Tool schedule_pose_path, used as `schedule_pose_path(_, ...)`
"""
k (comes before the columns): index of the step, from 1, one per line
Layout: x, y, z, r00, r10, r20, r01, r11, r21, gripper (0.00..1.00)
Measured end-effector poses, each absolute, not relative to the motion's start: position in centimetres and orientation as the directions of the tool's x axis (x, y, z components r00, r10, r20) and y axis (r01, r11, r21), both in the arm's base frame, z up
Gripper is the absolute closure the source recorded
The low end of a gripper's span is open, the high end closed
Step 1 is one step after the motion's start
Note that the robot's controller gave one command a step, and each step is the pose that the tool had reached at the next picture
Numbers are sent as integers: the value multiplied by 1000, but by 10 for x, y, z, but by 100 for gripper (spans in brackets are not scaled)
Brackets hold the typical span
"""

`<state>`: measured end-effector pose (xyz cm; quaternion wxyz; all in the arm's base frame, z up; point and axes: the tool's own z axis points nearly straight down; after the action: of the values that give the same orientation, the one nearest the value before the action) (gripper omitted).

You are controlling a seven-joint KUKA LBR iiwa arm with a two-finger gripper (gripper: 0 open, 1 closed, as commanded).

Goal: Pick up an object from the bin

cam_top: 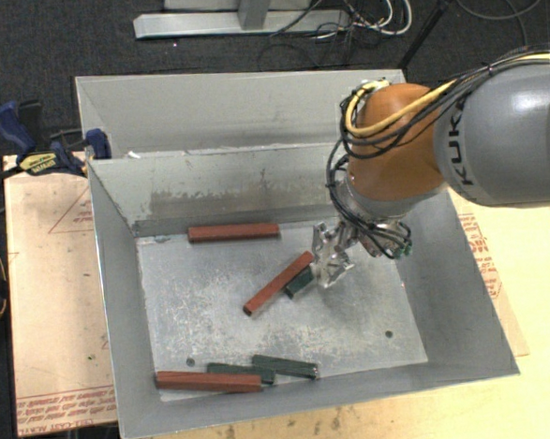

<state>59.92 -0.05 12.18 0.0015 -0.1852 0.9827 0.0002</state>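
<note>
From the camera view, the grey metal bin [120,290] holds six loose pieces: three red-brown bars and three dark green ones. One red-brown bar, the slanted bar [276,286], lies mid-floor. Touching its upper right end is a short dark green block [299,283]. The gripper [332,261] is low just right of that end, beside the green block; whether it is spread or closed I cannot tell, and nothing shows in its grasp. Behind the slanted bar, near the back wall, lies the second red-brown bar [234,232]. In front of it, well apart, the third red-brown bar [208,381] lies along the front wall with two dark green bars [283,366] just beside it.
</note>
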Motion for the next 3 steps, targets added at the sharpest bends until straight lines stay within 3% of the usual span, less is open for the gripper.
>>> schedule_pose_path(1,617,-2,189,-949,-315,-2,-315,949,1,100)
schedule_pose_path(2,620,-2,202,-955,-298,-6,-298,955,0,100)
schedule_pose_path(3,606,0,234,-923,-384,-3,-384,923,0,100)
